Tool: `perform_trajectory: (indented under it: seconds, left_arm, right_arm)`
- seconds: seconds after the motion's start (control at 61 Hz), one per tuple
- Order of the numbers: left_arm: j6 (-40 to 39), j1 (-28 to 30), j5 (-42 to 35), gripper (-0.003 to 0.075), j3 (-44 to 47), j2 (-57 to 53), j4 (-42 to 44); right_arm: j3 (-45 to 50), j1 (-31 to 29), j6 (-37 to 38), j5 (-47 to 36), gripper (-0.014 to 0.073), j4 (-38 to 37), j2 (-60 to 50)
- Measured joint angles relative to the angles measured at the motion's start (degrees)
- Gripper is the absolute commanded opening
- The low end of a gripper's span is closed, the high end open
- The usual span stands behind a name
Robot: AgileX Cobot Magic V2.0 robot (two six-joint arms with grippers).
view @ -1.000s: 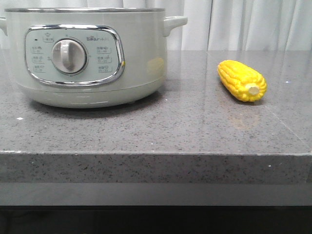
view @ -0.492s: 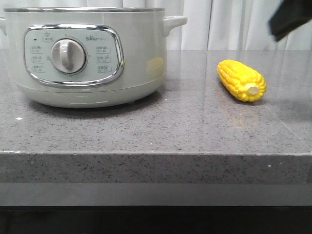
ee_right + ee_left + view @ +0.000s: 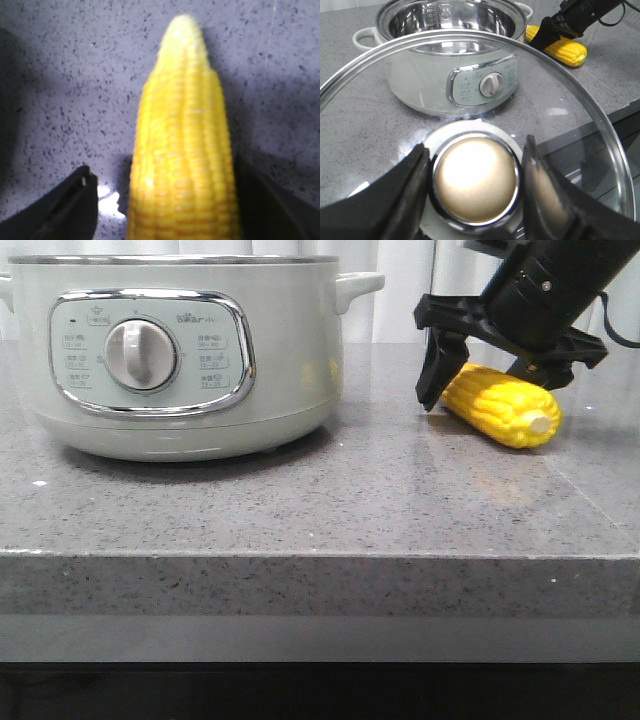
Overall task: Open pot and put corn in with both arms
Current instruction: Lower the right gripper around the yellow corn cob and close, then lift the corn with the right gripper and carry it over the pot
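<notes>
The pale grey-green pot [image 3: 290,370] stands at the left of the stone counter, its dial facing me. In the left wrist view the pot [image 3: 420,85] is open and its steel inside shows. My left gripper [image 3: 475,150] is shut on the round knob [image 3: 475,185] of the glass lid [image 3: 580,110] and holds it off the pot, nearer the counter's front. The yellow corn [image 3: 505,408] lies on the counter to the right. My right gripper [image 3: 490,390] is open and straddles the corn [image 3: 182,165], with a gap at one finger [image 3: 65,205].
The counter's front edge [image 3: 320,555] runs across the front view below the pot and corn. White curtains [image 3: 400,300] hang behind. The right arm's black wrist and cable [image 3: 560,280] reach in from the upper right.
My right gripper has come down from the upper right and now straddles the corn. The corn has shifted slightly to the right. The pot has not moved.
</notes>
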Motion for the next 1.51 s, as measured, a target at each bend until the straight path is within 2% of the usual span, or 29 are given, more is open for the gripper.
perform_trajectory:
  seconds: [0.148,0.311,0.508,0.672,0.902,1.098,1.197,1.311,1.41,1.508]
  left_arm:
    - [0.0,0.0,0.0,0.0062,0.0,0.0,0.0]
    - [0.0,0.0,0.0,0.0062,0.0,0.0,0.0]
    - [0.0,0.0,0.0,0.0062,0.0,0.0,0.0]
    - [0.0,0.0,0.0,0.0062,0.0,0.0,0.0]
    - [0.0,0.0,0.0,0.0062,0.0,0.0,0.0]
    - [0.0,0.0,0.0,0.0062,0.0,0.0,0.0]
    - [0.0,0.0,0.0,0.0062,0.0,0.0,0.0]
    - [0.0,0.0,0.0,0.0062,0.0,0.0,0.0]
    - [0.0,0.0,0.0,0.0062,0.0,0.0,0.0]
    - [0.0,0.0,0.0,0.0062,0.0,0.0,0.0]
  right_arm:
    - [-0.5,0.0,0.0,0.5,0.0281,0.1,0.0]
    - [-0.5,0.0,0.0,0.4,0.0181,0.1,-0.9]
    - [-1.2,0.1,-1.5,-0.9,0.0176,0.1,-6.6]
    - [-6.8,2.4,-4.0,-1.0,0.0176,0.1,-9.9]
    - [-17.9,12.9,-8.0,-1.0,0.0176,0.1,-8.1]
    - [-26.0,21.3,-8.8,-1.0,0.0176,0.2,-0.7]
    - [-28.1,23.5,-8.9,-1.0,0.0232,0.2,3.5]
    - [-28.5,24.5,-9.0,-0.4,0.0416,0.2,6.8]
    - [-28.5,24.5,-9.0,0.6,0.0526,0.2,8.1]
    - [-28.5,24.5,-9.0,0.8,0.0553,0.2,8.2]
